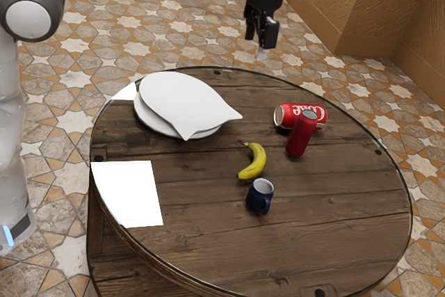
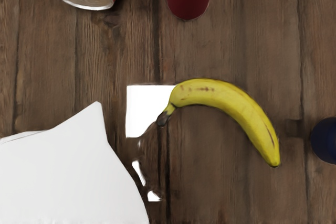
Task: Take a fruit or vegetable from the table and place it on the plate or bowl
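tabletop (image 1: 334, 206) banana (image 1: 253, 161) well apart from end effector (image 1: 259, 39)

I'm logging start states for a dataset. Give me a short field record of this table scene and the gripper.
table: round, dark wood
fruit: banana, lying flat near the table's middle, nothing touching it
target: white plate, toward the exterior view's left of the banana, mostly under a white cover
other items: blue mug upright by the banana's near end; red can on its side; red cup upright in front of the can
gripper: gripper open, empty, raised above the table's far edge
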